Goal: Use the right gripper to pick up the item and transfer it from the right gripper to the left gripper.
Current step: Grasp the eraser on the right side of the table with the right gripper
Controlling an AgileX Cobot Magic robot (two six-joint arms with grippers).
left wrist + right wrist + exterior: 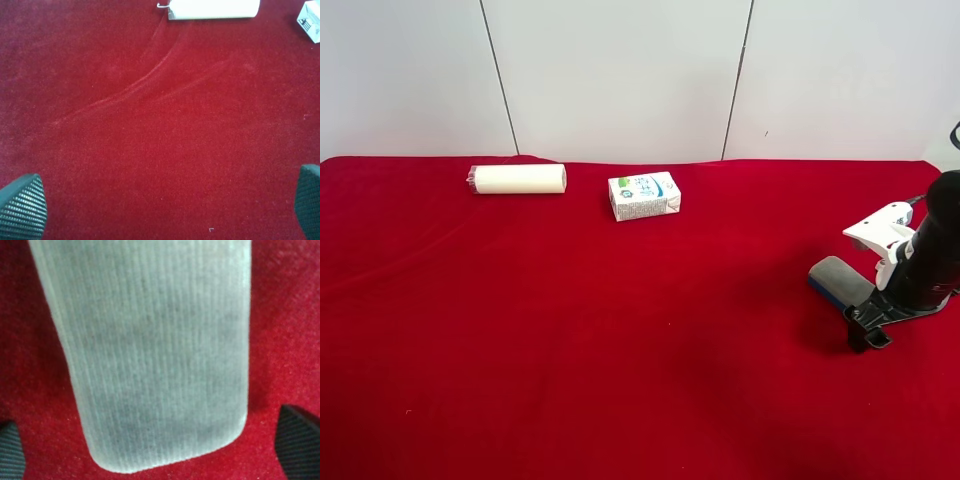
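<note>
Flat grey-felt, blue-based oblong eraser (837, 274): lay at red cloth surface's (620, 350) 3 o'clock.
Right end effector (155, 452): stood spread wide, straddling eraser.
Left end effector (165, 205): hung released above surface.

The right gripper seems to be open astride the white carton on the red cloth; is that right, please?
Not quite: the right wrist view shows the right gripper open astride the grey felt eraser, not the white carton, on the red cloth.

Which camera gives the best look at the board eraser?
Right wrist view: the eraser fills the frame, grey felt ribbing visible. Exterior high shows it small, partly behind the arm. Left wrist view lacks it.
</note>
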